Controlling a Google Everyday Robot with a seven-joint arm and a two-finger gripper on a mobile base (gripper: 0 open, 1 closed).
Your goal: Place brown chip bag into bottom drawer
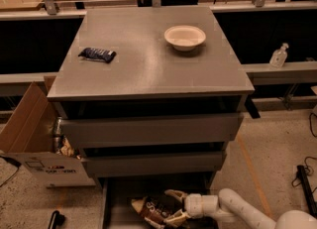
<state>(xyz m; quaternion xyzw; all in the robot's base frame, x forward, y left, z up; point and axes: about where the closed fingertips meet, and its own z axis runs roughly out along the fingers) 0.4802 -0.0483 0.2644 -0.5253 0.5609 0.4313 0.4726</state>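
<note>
Brown chip bag [151,208] is seen with its right end between the two open fingers of the gripper [174,206], one finger being seen above the bag and the other below it. The bag is stretched out to the left of the gripper, with its dark face and pale lettering turned upward. Whether it is resting on the drawer's floor cannot be told. Both bag and gripper are found inside the bottom drawer [118,212], which is pulled out at the foot of the grey cabinet [148,69]. The gripper is reached in from the right, low down, on a white arm [242,210] that is bent back toward the lower right corner.

Above the open drawer, the two upper drawers are seen pushed further in. On the cabinet's top, a pale bowl [184,37] is placed toward the back right and a small dark blue snack bar wrapper [97,54] toward the left, well apart from each other. An open cardboard box [29,129] is set on the floor at the cabinet's left side. A clear bottle [279,56] is stood on a ledge to the right.
</note>
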